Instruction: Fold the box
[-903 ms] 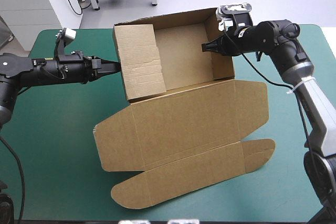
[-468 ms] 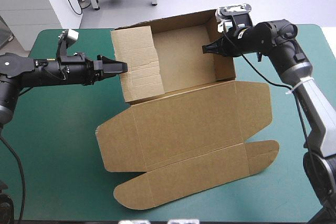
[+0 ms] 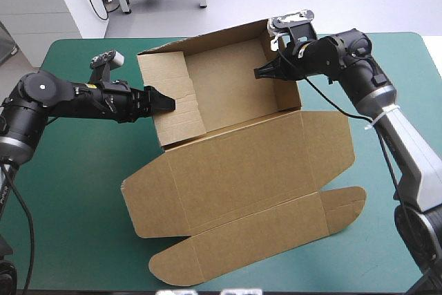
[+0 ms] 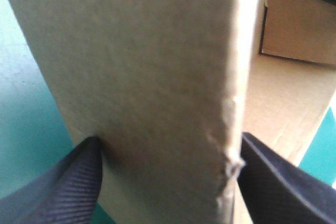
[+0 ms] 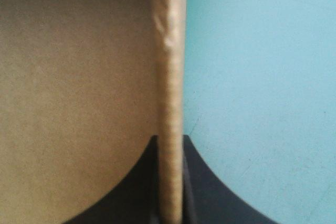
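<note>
The brown box (image 3: 235,91) stands as an open tray at the table's far middle, its walls raised. Its lid (image 3: 242,167) lies flat toward the front, with rounded flaps at the near edge. My left gripper (image 3: 164,101) is open and straddles the tray's left wall (image 4: 147,77), one black finger (image 4: 63,187) outside and the other inside. My right gripper (image 3: 264,72) is shut on the top edge of the right wall (image 5: 169,77), which stands thin between its fingers (image 5: 170,187).
The bare teal-green cover (image 3: 69,184) shows to the left and right of the box. The lid's front flap (image 3: 255,240) reaches close to the table's front edge.
My left gripper has opened and come down over the left wall. The right gripper has pulled its wall leftward, and the whole box has shifted and turned a little to the left.
</note>
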